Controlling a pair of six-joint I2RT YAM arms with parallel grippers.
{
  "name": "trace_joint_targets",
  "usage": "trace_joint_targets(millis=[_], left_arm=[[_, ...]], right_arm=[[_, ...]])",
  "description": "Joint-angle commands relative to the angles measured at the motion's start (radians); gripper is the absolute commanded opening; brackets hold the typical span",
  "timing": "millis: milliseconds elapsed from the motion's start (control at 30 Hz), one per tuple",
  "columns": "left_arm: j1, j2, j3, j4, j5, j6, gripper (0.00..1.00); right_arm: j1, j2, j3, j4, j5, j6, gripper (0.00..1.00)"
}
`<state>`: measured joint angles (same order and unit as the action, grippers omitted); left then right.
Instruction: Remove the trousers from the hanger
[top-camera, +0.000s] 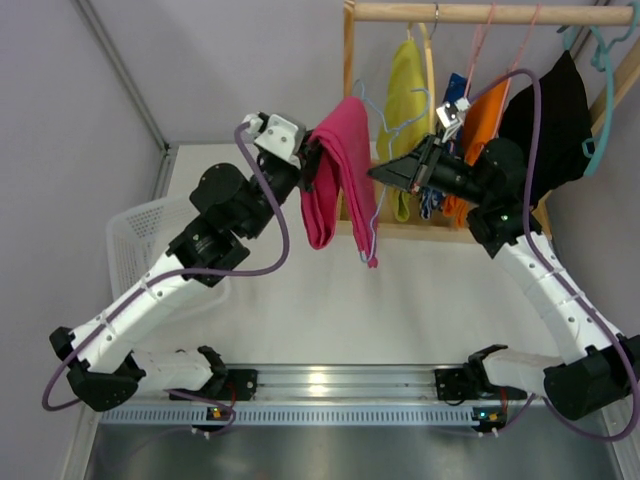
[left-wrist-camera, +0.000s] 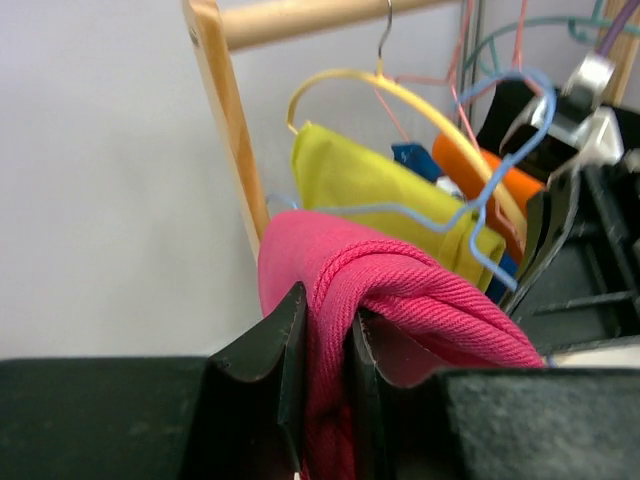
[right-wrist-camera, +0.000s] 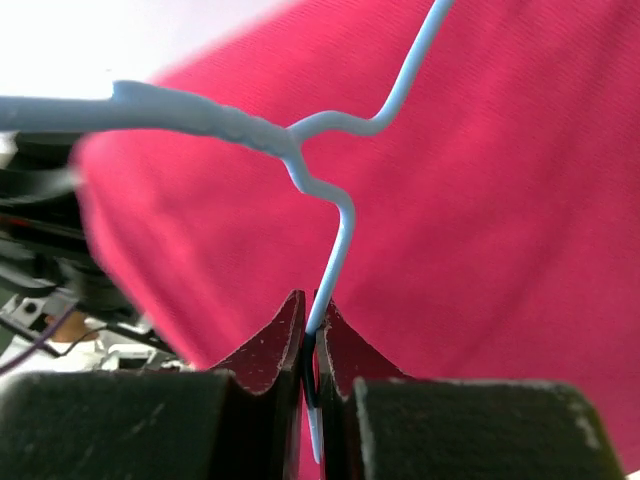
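The magenta-pink trousers hang folded over a light blue wire hanger, held in the air in front of the rack. My left gripper is shut on a fold of the trousers from the left; the cloth fills the gap between the jaws of the left gripper. My right gripper is shut on the hanger wire from the right, with the pink cloth right behind it. A lime yellow-green pair still hangs on the rack.
The wooden rack stands at the back right, carrying an orange garment and a black one behind my right arm. A white basket sits at the table's left edge under my left arm.
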<state>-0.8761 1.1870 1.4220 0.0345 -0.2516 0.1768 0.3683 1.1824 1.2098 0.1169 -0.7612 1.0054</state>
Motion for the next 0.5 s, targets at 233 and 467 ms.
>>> trace_joint_targets(millis=[233, 467], left_arm=[[0.043, 0.009, 0.346, 0.188, -0.011, -0.034, 0.0], [0.091, 0.007, 0.376, 0.189, -0.044, -0.01, 0.0]], right_arm=[[-0.016, 0.037, -0.004, -0.114, 0.085, -0.126, 0.0], [-0.017, 0.039, -0.006, -0.114, 0.08, -0.136, 0.0]])
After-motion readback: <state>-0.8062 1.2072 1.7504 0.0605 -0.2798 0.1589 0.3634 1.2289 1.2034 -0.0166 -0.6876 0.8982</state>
